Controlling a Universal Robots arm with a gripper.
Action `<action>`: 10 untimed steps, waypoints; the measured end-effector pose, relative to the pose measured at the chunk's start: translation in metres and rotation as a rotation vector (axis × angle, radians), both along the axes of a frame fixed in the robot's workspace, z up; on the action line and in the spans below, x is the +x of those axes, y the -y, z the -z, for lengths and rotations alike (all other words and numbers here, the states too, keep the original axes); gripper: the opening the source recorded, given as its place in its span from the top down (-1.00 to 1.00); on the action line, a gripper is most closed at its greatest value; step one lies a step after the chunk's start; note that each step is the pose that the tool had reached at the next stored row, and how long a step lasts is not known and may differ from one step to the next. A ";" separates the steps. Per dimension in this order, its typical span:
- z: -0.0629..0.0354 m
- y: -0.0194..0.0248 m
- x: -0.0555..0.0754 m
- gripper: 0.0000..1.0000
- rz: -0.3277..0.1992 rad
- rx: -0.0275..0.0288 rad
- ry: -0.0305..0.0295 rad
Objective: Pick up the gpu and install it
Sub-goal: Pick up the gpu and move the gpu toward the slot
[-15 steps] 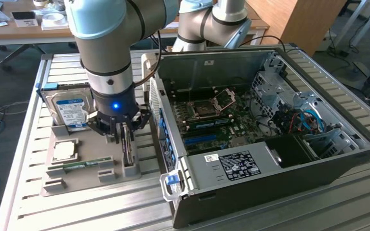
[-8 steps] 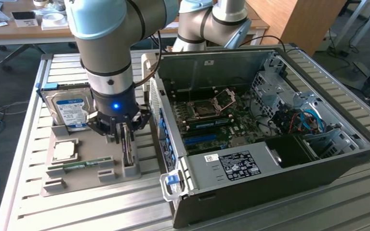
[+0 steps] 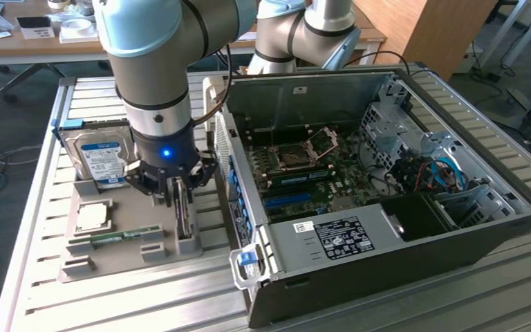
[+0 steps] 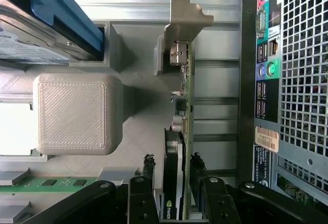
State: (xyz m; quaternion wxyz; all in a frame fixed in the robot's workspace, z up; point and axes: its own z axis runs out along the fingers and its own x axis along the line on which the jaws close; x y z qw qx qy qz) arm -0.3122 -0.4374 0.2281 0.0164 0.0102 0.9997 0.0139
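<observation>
The gpu (image 3: 185, 220) (image 4: 177, 137) should handle as a light, stiff but fragile board. It will not flex much, yet its bare components and edge contacts would not take a knock or a pinch in the wrong place. The two flat faces near the upper long edge look like the safest hold, away from the metal end bracket (image 4: 182, 24) and the small parts along the board. Smooth faces could slip under a weak squeeze, and a thin card held high may tilt. It stands on its long edge in a slot of the grey printed holder (image 3: 118, 261), on the slatted table (image 3: 35, 297). That puts it just beside the open computer case (image 3: 358, 228), on the exterior view's left of it. The hard drive (image 3: 99, 158) and the memory stick (image 3: 118, 238) sit further to that left in the same holder. Seen edge-on in the wrist view, it is a slim green board with a dark block on one face, small silver parts and a pale bracket at its far end. The gripper (image 3: 178, 200) (image 4: 171, 157) is down over the card with one finger on each side. The jaws stand apart, and a sliver of holder shows between one finger and the dark face, so the card looks straddled rather than clamped.
</observation>
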 end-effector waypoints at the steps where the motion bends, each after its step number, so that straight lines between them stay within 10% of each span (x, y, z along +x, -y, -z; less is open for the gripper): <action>1: 0.0000 0.0000 0.000 0.18 0.001 0.0000 0.0000; 10: 0.0000 0.0003 0.000 0.18 0.005 -0.0001 0.0000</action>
